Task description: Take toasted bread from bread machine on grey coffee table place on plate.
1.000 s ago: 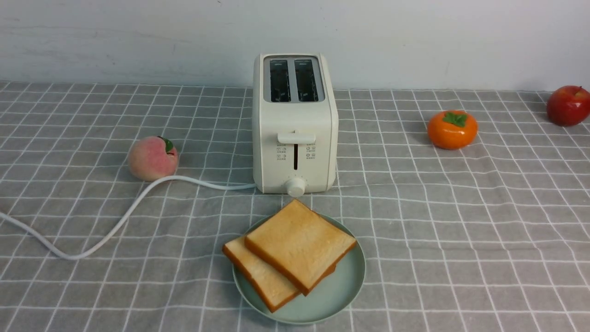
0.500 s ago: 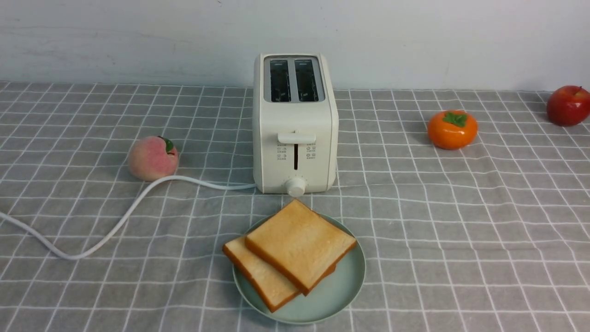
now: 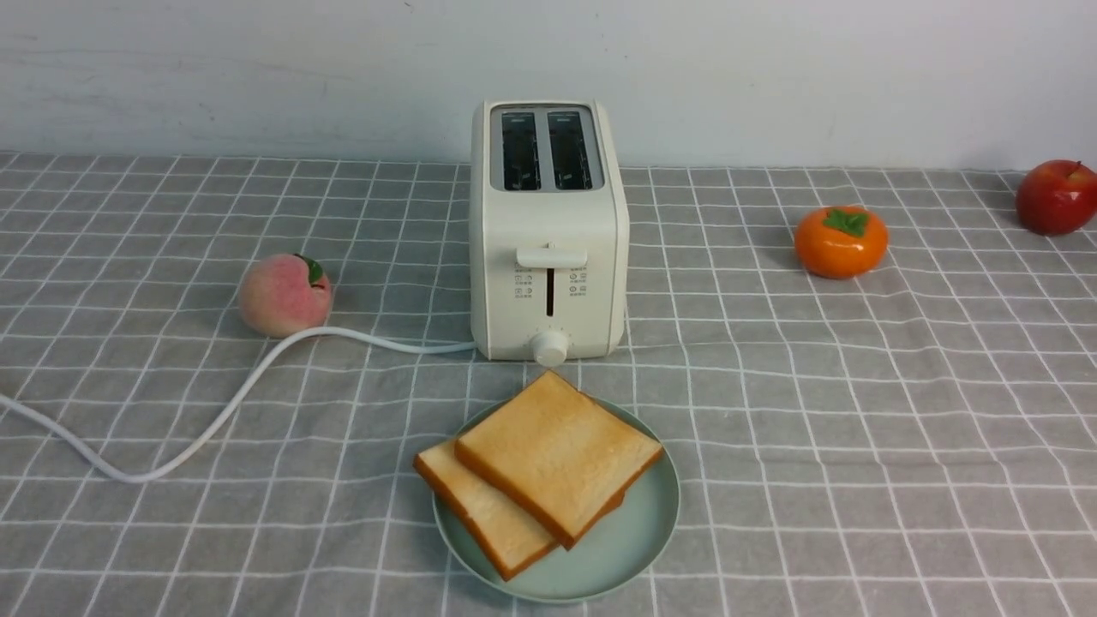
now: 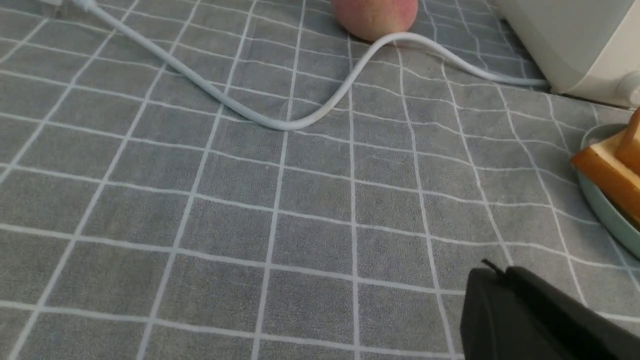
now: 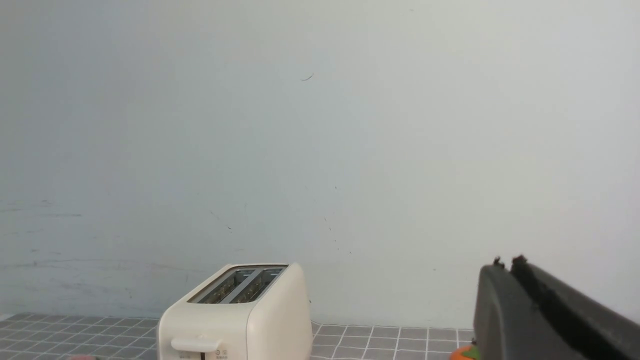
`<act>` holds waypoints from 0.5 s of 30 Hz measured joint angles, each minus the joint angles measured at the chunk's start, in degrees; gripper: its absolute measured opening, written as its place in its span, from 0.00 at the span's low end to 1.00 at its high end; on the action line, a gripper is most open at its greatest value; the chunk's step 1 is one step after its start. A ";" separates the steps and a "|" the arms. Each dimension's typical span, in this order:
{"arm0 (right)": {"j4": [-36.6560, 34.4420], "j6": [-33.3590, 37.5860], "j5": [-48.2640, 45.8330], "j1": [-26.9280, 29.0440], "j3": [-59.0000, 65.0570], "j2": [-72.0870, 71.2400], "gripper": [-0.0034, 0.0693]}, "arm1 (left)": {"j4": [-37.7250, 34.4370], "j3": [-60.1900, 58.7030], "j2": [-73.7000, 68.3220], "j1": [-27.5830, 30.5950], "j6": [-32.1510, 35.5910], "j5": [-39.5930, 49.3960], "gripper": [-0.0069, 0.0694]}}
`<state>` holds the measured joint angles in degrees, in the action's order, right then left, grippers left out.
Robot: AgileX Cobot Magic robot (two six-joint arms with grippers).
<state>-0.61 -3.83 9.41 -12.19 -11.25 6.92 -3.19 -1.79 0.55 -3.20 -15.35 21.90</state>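
Two slices of toasted bread (image 3: 557, 454) lie overlapping on the mint-green plate (image 3: 630, 540), in front of the cream bread machine (image 3: 548, 231) on the grey coffee table (image 3: 857, 428). Both toaster slots look empty. Neither arm shows in the front view. In the left wrist view my left gripper (image 4: 495, 272) hovers low over the cloth, shut and empty, with the plate (image 4: 607, 212) and toasted bread (image 4: 605, 172) off to its side. In the right wrist view my right gripper (image 5: 505, 265) is shut and empty, held high, facing the wall above the bread machine (image 5: 240, 320).
The toaster's white cord (image 3: 214, 411) snakes across the left of the cloth past a peach (image 3: 283, 294). An orange persimmon (image 3: 840, 242) and a red apple (image 3: 1057, 195) sit at the back right. A white wall stands behind the table.
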 joint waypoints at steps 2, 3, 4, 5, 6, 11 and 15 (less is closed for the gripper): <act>0.00 0.00 -0.05 0.00 0.00 0.00 0.07 | 0.00 0.00 0.00 0.00 0.00 0.22 0.09; 0.00 0.00 -0.05 0.00 0.00 0.00 0.07 | 0.00 0.00 0.00 0.00 0.00 0.22 0.09; 0.00 0.00 -0.05 0.00 0.00 0.00 0.07 | 0.00 0.00 0.00 0.00 0.00 0.28 0.09; 0.00 0.00 -0.05 0.00 0.00 0.00 0.08 | 0.00 0.00 0.00 0.00 0.00 0.28 0.09; 0.00 0.00 -0.05 0.00 0.00 0.00 0.08 | 0.00 0.00 0.00 0.00 0.00 0.28 0.09; 0.00 0.00 -0.05 0.00 0.00 0.00 0.08 | 0.00 0.00 0.00 0.00 0.00 0.32 0.09; 0.00 0.00 -0.05 0.00 0.00 0.00 0.09 | 0.00 0.00 0.00 0.00 0.00 0.32 0.09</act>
<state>-0.61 -3.83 9.36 -12.19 -11.25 6.92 -3.19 -1.79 0.55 -3.20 -15.35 22.22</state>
